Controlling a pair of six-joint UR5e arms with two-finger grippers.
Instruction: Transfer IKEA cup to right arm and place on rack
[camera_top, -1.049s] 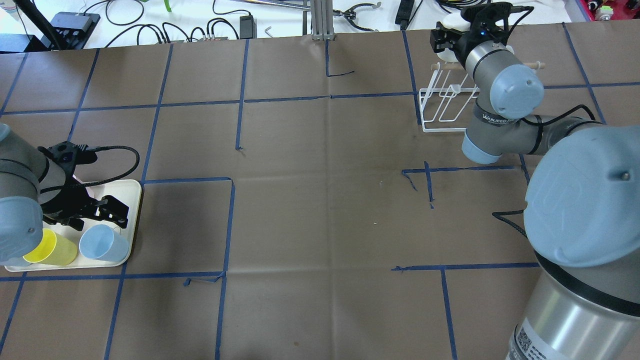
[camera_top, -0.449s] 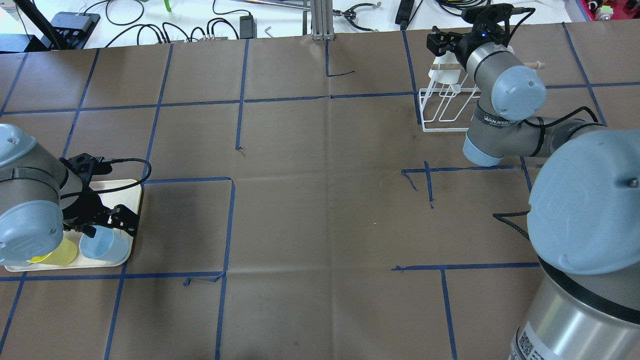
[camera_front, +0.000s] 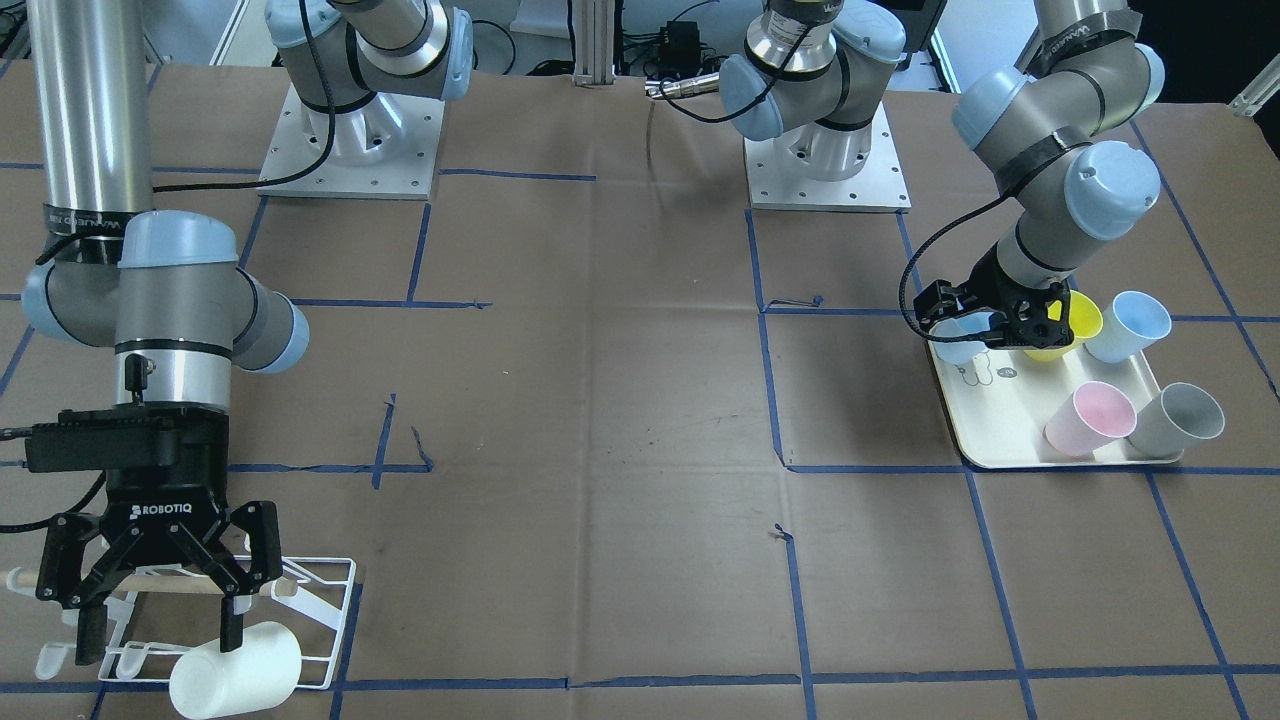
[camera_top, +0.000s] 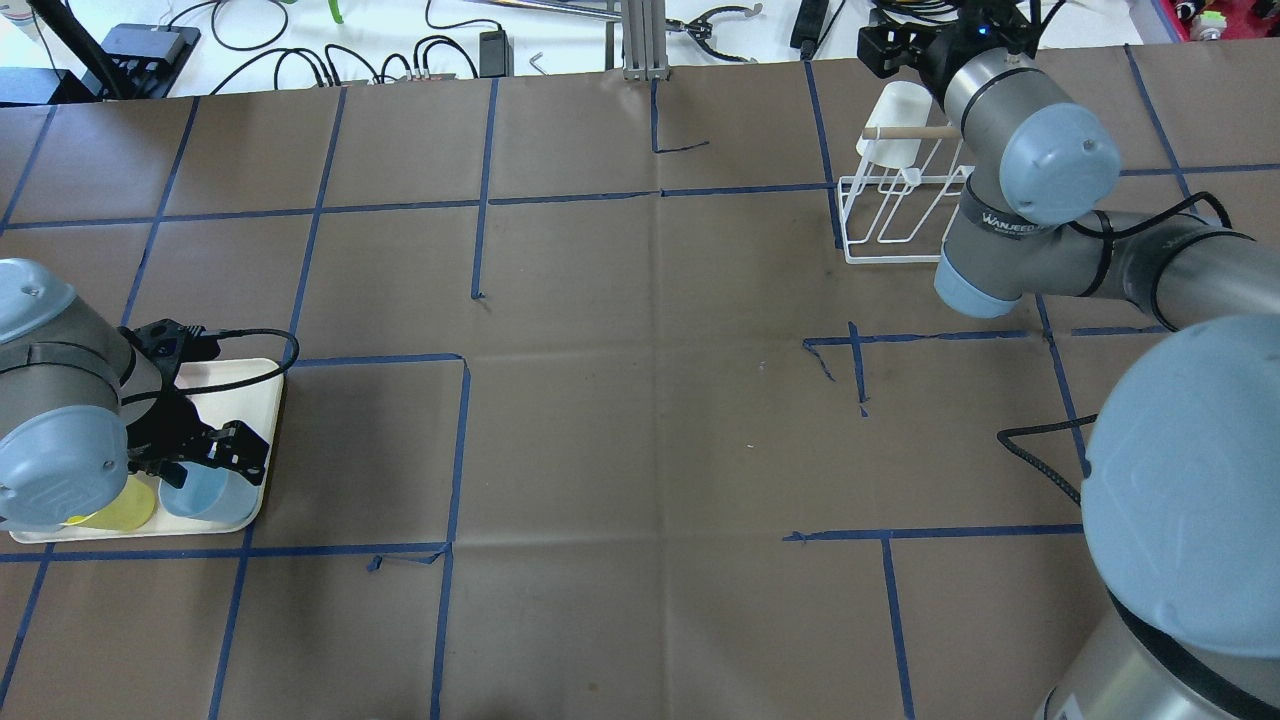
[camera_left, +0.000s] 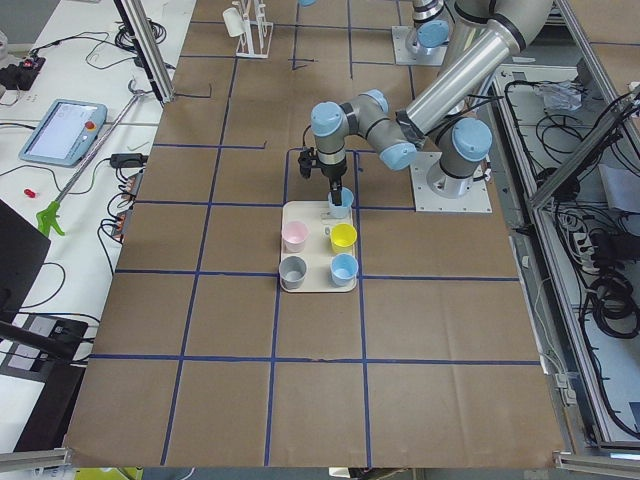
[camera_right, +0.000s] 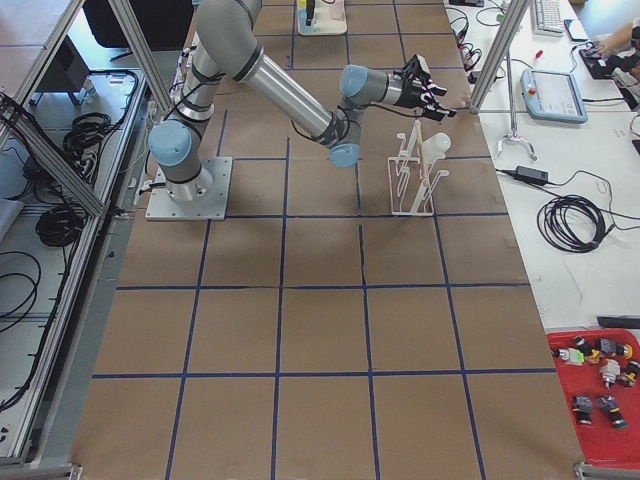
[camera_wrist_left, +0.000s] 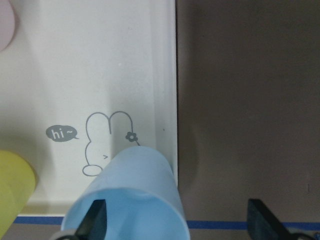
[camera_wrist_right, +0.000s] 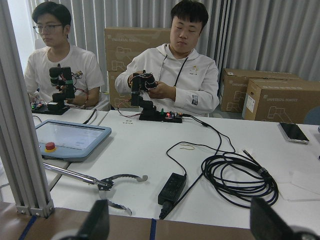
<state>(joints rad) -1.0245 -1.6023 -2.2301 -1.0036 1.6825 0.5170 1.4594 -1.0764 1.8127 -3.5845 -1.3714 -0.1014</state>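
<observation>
"ROBOTIQ", white letters with a small logo, on the black body of the right gripper (camera_front: 160, 638). "WANJEED", white on a black band (camera_top: 1003, 226) around the right arm (camera_top: 1030, 160). The letters after that curve out of sight in the overhead view, and the front-facing view gives no readable word. "hi~" in a grey speech bubble printed on the tray (camera_wrist_left: 60, 65), beside a line-drawn rabbit. "UNIVERSAL ROBOTS" on the cardboard box (camera_wrist_right: 137, 45) behind the seated people. The low box (camera_wrist_right: 290, 100) at right has similar print, barely legible. No readable numbers.
</observation>
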